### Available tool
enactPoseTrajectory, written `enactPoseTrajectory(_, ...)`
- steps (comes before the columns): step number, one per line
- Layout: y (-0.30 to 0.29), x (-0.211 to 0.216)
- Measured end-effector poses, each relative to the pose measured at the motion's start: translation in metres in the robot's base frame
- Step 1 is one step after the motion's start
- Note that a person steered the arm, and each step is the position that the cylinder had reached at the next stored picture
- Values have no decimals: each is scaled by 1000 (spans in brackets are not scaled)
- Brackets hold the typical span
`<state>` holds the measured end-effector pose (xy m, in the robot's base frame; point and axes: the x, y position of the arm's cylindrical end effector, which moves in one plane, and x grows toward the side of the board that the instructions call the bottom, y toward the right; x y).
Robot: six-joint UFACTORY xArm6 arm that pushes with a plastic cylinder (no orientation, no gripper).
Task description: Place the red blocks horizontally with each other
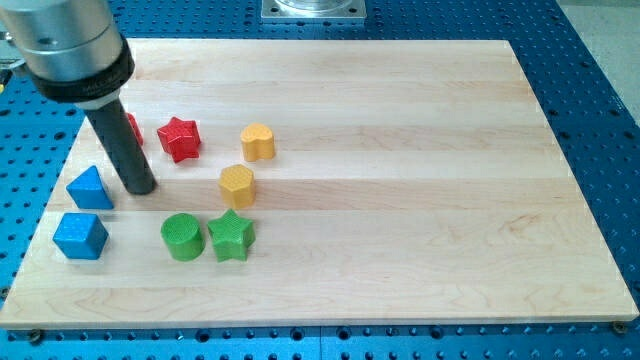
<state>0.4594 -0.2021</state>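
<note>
Camera view: second red block (131,125) half hidden behind rod, my tip (140,187) left of red star (179,138).

My tip (141,188) rests on the wooden board (400,200) just right of the blue triangular block (89,187), with the blue cube (80,235) below that. A second red block (131,126) peeks out behind my rod, its shape hidden, level with the red star (179,138) to its right. Further right sit a yellow heart-like block (257,142) and a yellow hexagon (237,185), with the green cylinder (181,237) beside the green star (231,235) below.
</note>
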Motion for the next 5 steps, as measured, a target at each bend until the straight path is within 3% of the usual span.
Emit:
enactPoseTrajectory(2,1,-36)
enactPoseTrajectory(4,32,-37)
enactPoseTrajectory(5,8,-30)
